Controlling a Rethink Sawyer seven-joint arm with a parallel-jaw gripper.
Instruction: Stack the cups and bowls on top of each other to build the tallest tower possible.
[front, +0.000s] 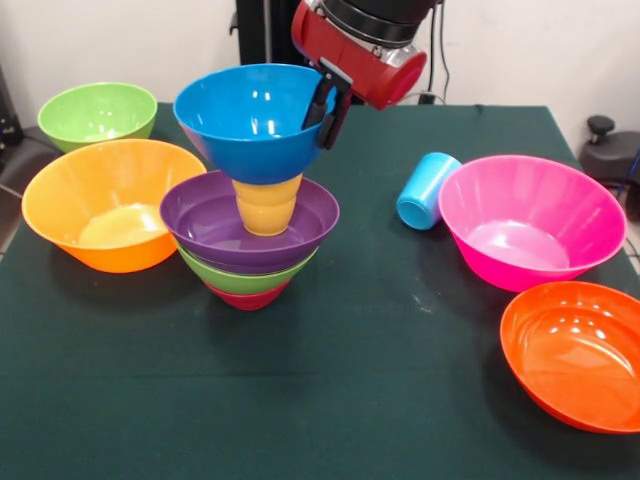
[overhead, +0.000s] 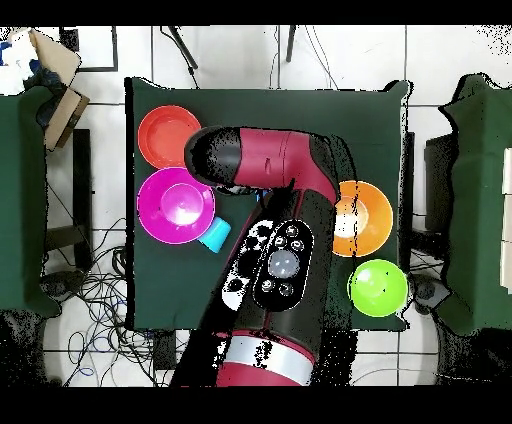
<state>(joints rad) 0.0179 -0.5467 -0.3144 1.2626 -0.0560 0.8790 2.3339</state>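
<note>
The tower stands left of centre: a small crimson bowl (front: 247, 297) at the bottom, then a green bowl (front: 245, 274), a purple bowl (front: 210, 222), and the yellow-orange cup (front: 267, 205) upright in the purple bowl. A blue bowl (front: 245, 120) sits on the cup's top, slightly tilted. My gripper (front: 326, 118) is shut on the blue bowl's right rim, one finger inside and one outside. The light blue cup (front: 427, 190) (overhead: 214, 233) lies on its side on the green table (front: 400, 350). In the overhead view my arm (overhead: 285, 230) hides the tower and the gripper.
A large orange bowl (front: 110, 203) (overhead: 362, 218) and a second green bowl (front: 97, 113) (overhead: 378, 287) stand left of the tower. A large pink bowl (front: 530, 220) (overhead: 176, 206) and a red-orange bowl (front: 575, 355) (overhead: 168, 135) stand at the right.
</note>
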